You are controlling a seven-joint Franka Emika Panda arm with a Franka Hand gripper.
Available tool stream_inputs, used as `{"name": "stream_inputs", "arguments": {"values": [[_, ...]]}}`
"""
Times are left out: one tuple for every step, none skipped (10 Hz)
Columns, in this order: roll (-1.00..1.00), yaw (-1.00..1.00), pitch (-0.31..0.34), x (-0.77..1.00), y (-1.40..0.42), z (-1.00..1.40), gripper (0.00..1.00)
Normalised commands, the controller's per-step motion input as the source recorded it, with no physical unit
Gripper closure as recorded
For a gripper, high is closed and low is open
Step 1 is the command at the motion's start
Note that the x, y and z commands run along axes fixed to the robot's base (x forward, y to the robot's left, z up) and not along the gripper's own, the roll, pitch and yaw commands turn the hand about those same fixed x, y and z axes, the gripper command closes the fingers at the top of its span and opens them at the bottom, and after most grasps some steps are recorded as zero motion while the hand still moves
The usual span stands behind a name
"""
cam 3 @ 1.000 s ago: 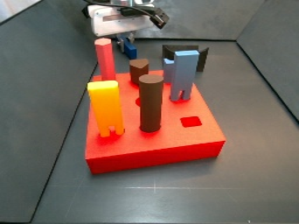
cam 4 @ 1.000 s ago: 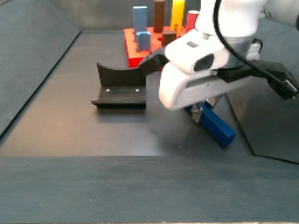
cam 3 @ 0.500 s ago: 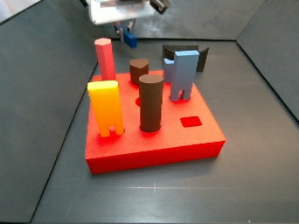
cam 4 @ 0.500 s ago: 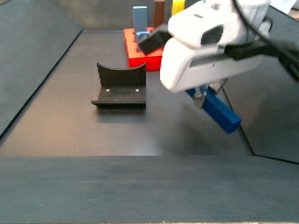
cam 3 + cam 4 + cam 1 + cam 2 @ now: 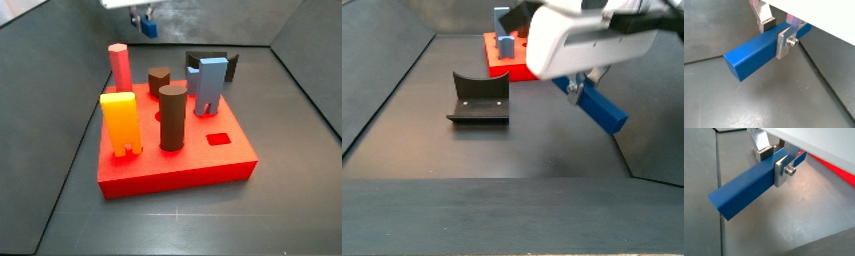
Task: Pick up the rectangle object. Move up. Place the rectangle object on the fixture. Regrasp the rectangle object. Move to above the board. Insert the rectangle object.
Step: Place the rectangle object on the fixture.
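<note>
Two flat silver fingers (image 5: 784,41) of the gripper (image 5: 775,34) clamped on the slim dark navy-blue rectangular bar (image 5: 759,53), near one end, most of its length jutting free to one side. In a side view, gripper (image 5: 579,88) and tilted bar (image 5: 596,106) raised clear of the dark grey floor (image 5: 489,150), open floor beneath. Well apart: small black open-topped fixture (image 5: 478,102), top unobstructed. Beyond it, thick bright red square board (image 5: 174,155) carrying coloured pegs, small rectangular hole (image 5: 219,139) uncovered. Sloped grey walls around the floor.
</note>
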Motion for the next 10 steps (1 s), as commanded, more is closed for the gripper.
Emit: {"name": "stream_inputs", "arguments": {"values": [[0.08,-0.01,0.066,-0.03,0.00,1.00,1.00],[0.10,-0.01,0.077,-0.03,0.00,1.00,1.00],[0.11,0.00,0.086,-0.03,0.00,1.00,1.00],[0.13,0.01,0.094,-0.03,0.00,0.87,1.00],[0.13,0.02,0.099,-0.02,0.00,0.73,1.00],[0.12,0.03,0.104,-0.02,0.00,0.60,1.00],[0.12,0.03,0.109,-0.01,0.00,0.47,1.00],[0.10,0.03,0.115,0.00,0.00,0.28,1.00],[0.04,-1.00,0.128,1.00,-0.56,0.10,1.00],[0.03,-1.00,0.128,1.00,-0.56,0.07,1.00]]}}
